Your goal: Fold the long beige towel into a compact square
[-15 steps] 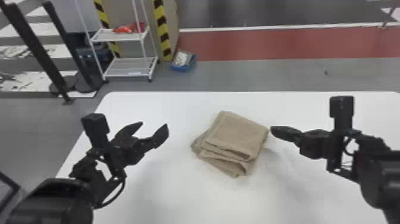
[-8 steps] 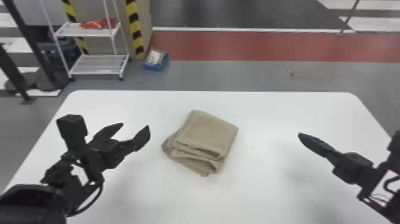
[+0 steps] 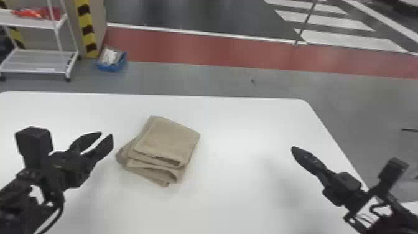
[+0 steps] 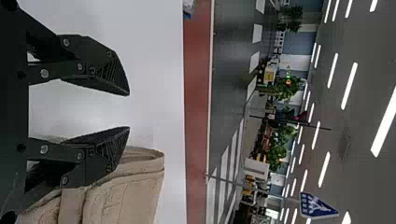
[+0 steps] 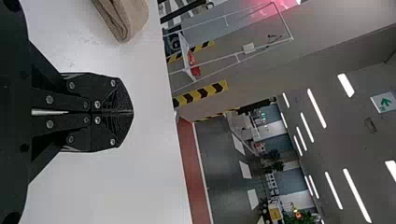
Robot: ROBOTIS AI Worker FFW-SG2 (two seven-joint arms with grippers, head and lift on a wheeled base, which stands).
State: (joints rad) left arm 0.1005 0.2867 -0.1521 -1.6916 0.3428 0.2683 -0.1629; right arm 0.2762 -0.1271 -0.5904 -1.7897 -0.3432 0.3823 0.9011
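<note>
Towel (image 3: 169, 141) lies well apart from right table edge (image 3: 322, 130).

Head cam is looking forward and down over the white table (image 3: 236, 202), rack (image 3: 40, 60) sitting upper left of frame. Wrist cams are looking from low and close above the table, turned sideways, facing out past its far edge and up to ceiling lights (image 4: 349, 86); right one is also taking in the rack. All three are sharing towel (image 3: 168, 140), table, red floor strip (image 3: 217, 49)
</note>
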